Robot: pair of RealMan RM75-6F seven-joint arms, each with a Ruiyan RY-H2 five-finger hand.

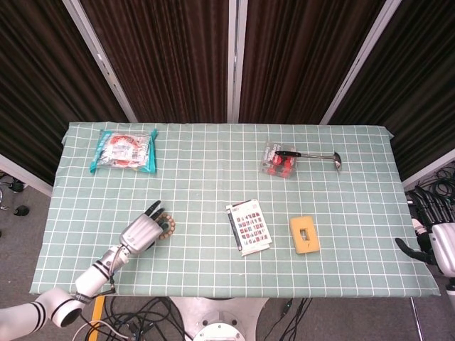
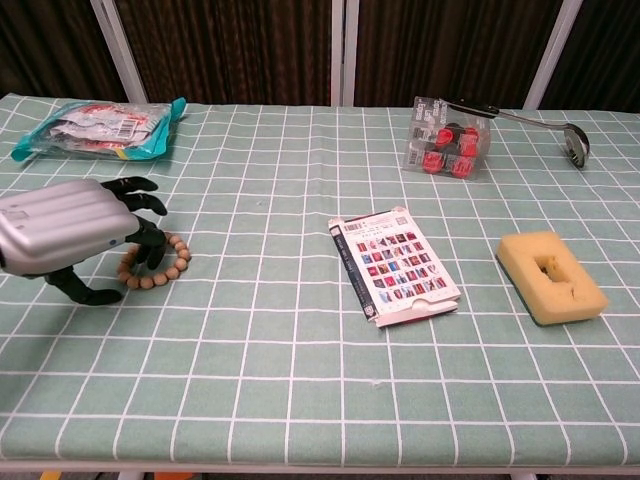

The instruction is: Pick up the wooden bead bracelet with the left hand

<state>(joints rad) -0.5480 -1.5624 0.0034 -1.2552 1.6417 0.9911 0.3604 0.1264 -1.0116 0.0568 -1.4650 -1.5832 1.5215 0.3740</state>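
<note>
Here the left hand [image 2: 62, 237], a smooth silver shell with black fingers [image 2: 150, 240], lay released and spread over the wooden bead bracelet [image 2: 160, 265] at the left of the chest view; whether they touched it I could not tell. The ring of round tan beads lay flat on the green checked cloth of the bench [image 2: 300, 380]. The right hand [image 1: 435, 245] hung off the bench's right edge, fingers apart, holding nothing.

The left hand [image 2: 70, 235] is covering the left part of the wooden bead bracelet [image 2: 165, 265], its wrist running off the chest view's edge; the right hand [image 1: 434, 245] is being cropped by the head view's right edge
</note>
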